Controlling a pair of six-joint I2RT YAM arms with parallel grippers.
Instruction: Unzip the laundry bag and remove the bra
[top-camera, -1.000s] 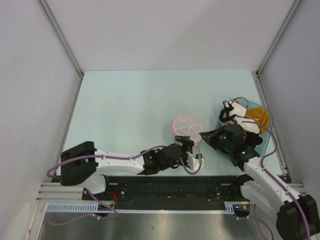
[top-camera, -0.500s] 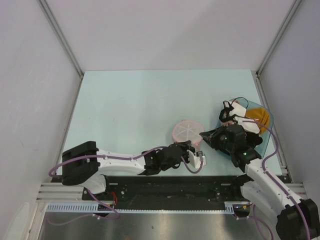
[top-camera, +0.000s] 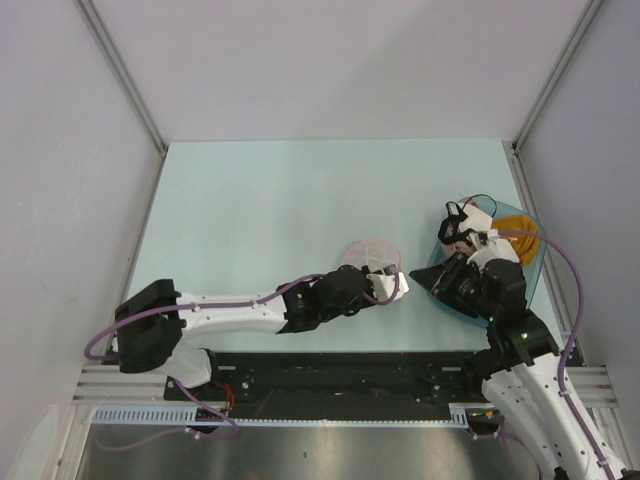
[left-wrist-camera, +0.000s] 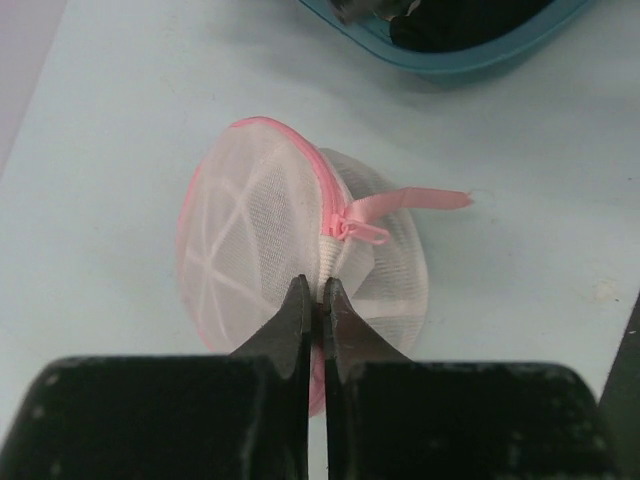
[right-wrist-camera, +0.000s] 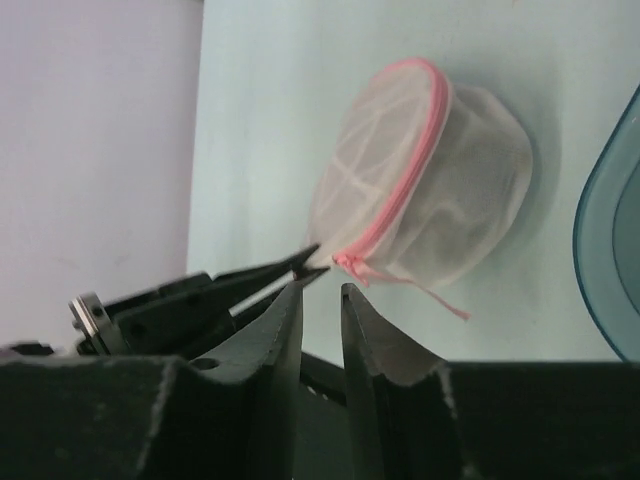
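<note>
Down at the near edge of the table (top-camera: 260, 200), the left arm lies stretched low and reaches rightward. Its left gripper (left-wrist-camera: 318, 300) has its two fingers pressed almost together, pinching the near mesh edge of the laundry bag (left-wrist-camera: 270, 260). The right arm rises from its base and bends inward, pointing the right gripper (right-wrist-camera: 322, 300) leftward at the bag. Its fingers stand a narrow gap apart with nothing between them.

The one laundry bag is held up off the table between the two grippers, tipped up on its side. Its two white mesh domes meet at a pink-trimmed seam. The seam runs from the bag's top down to the one pink zipper pull (left-wrist-camera: 355, 228), which sits just beyond the left fingertips. In the right wrist view the pull lies just above the right fingertips without touching them. A thin pink strap (left-wrist-camera: 415, 198) trails from the pull toward the right. What the mesh holds cannot be made out.

One teal basin (top-camera: 535, 255) with orange cloth (top-camera: 520, 230) stands to the right, apart from the bag.
</note>
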